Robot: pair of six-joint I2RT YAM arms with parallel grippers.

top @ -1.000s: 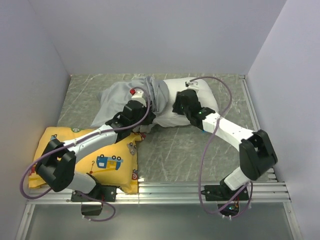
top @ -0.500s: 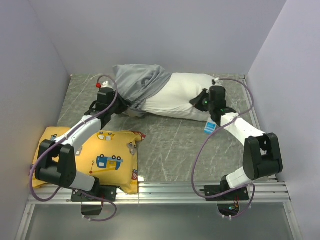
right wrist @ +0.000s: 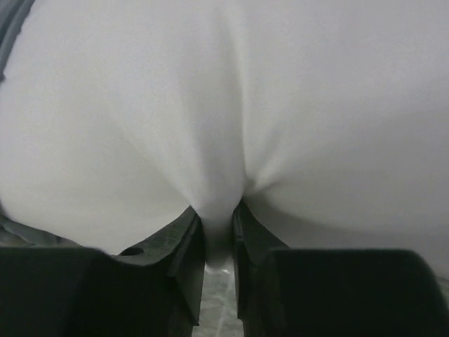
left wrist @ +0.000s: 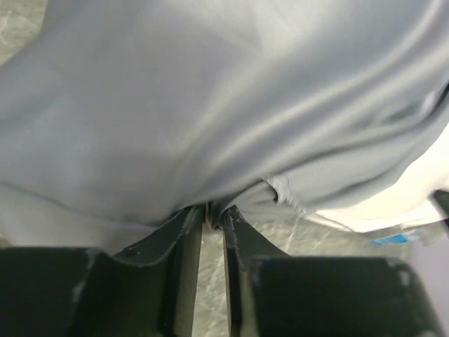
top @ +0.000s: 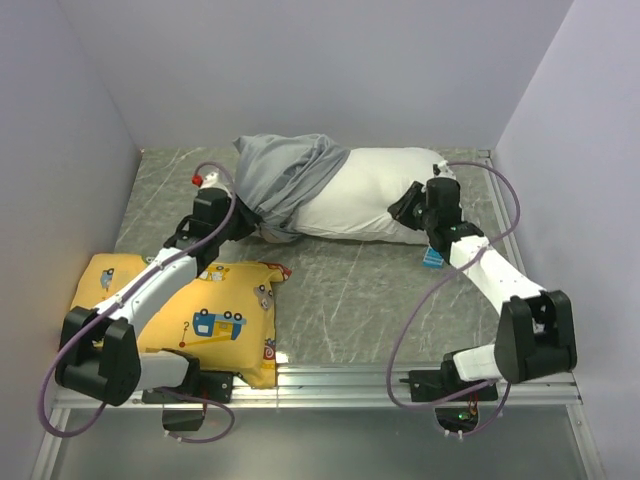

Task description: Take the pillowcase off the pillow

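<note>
Mostly bared: the white pillow [top: 370, 195] lies at 12 o'clock on the worktop [top: 350, 290], the silver-grey pillowcase [top: 290, 180] bunched over its 9 o'clock end. The left hand [left wrist: 210, 217] pinches the cover's hem and the right hand [right wrist: 219, 232] pinches the bare pillow. That last covered end is yet to be freed.

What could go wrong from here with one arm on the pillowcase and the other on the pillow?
1. The left jaws seem to hold only the hem of the pillowcase at their tips; a pull may slip it free.
2. The right jaws pinch just a small fold of the pillow, which could slide out.
3. The pillowcase is bunched over the pillow's left end in the top view, so it may snag and drag the pillow.
</note>
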